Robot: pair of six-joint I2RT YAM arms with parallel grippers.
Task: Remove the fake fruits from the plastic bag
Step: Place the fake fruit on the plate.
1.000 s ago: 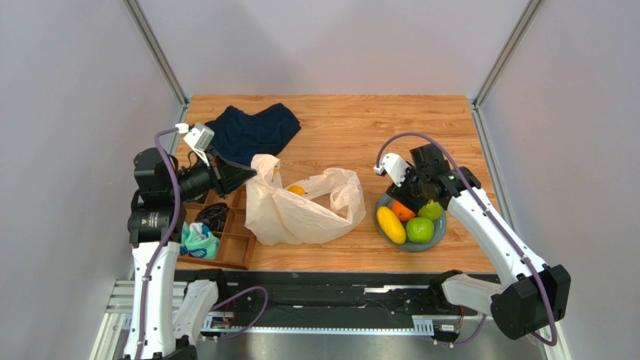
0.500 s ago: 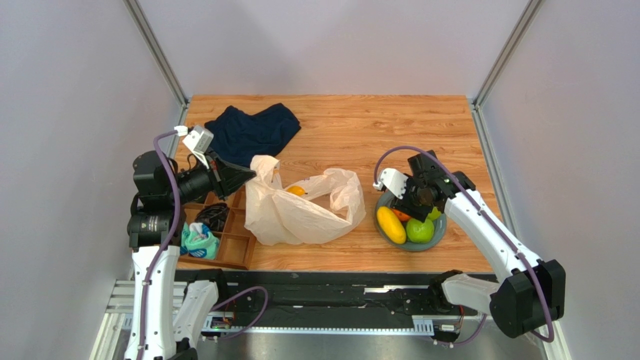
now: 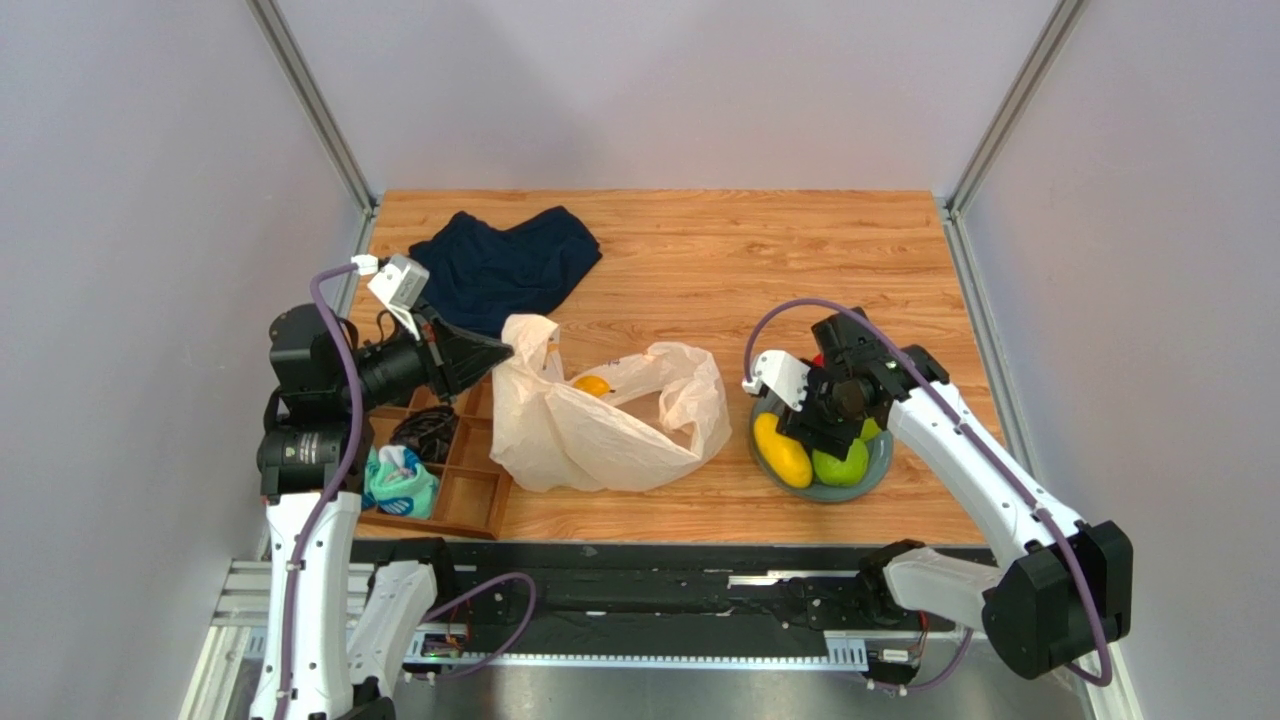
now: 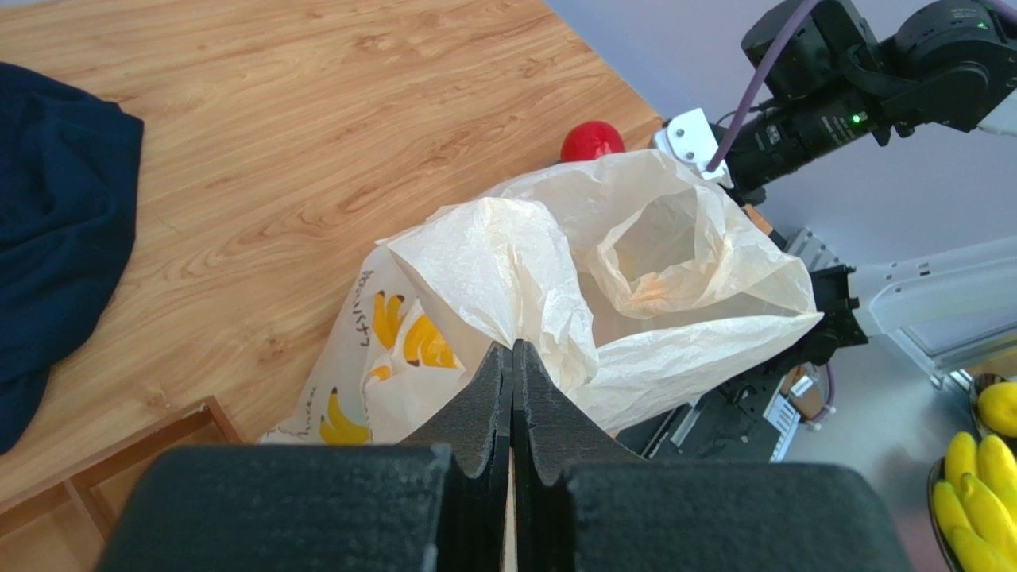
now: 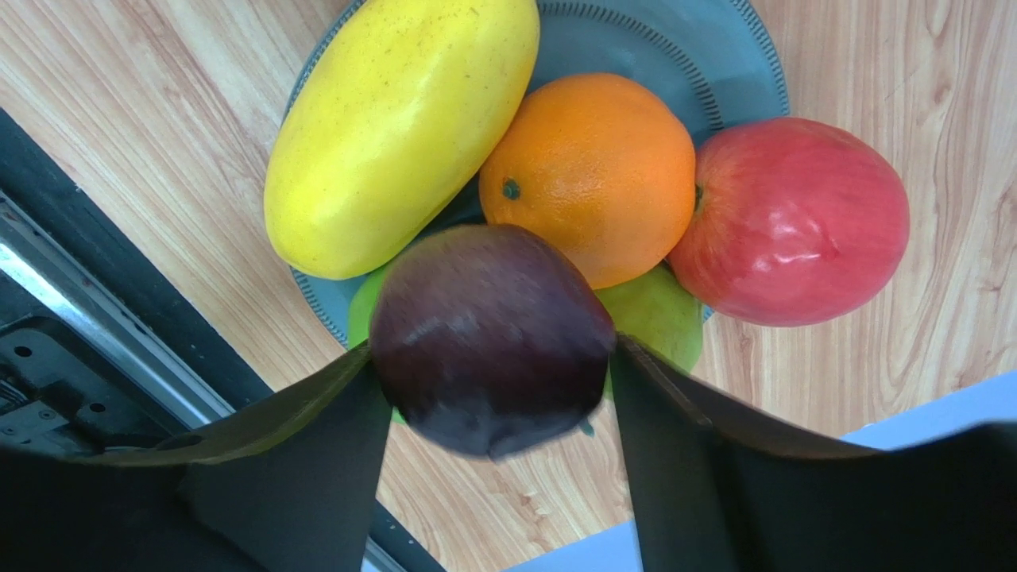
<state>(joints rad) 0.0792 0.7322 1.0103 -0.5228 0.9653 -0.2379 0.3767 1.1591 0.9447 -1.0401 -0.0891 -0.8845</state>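
Observation:
The plastic bag (image 3: 601,428) lies crumpled at mid-table, its mouth towards the right. A yellow-orange banana print shows on it. My left gripper (image 3: 504,348) is shut on the bag's upper left edge; the left wrist view shows its jaws (image 4: 513,346) pinching the film of the bag (image 4: 669,256). My right gripper (image 5: 492,352) is opening around a dark purple plum (image 5: 489,340), just above the blue-grey bowl (image 5: 716,48). The bowl holds a yellow fruit (image 5: 400,131), an orange (image 5: 591,167), a red apple (image 5: 788,221) and a green apple (image 5: 651,316). In the top view the right gripper (image 3: 831,428) hides the plum.
A dark navy cloth (image 3: 504,263) lies at the back left. A wooden compartment tray (image 3: 458,483) sits at the front left with rolled teal socks (image 3: 398,483) and a black item (image 3: 431,432). The bowl (image 3: 879,450) stands right of the bag.
My right gripper has moved down and towards the front over the bowl with the plum. The left gripper and the bag have stayed put.

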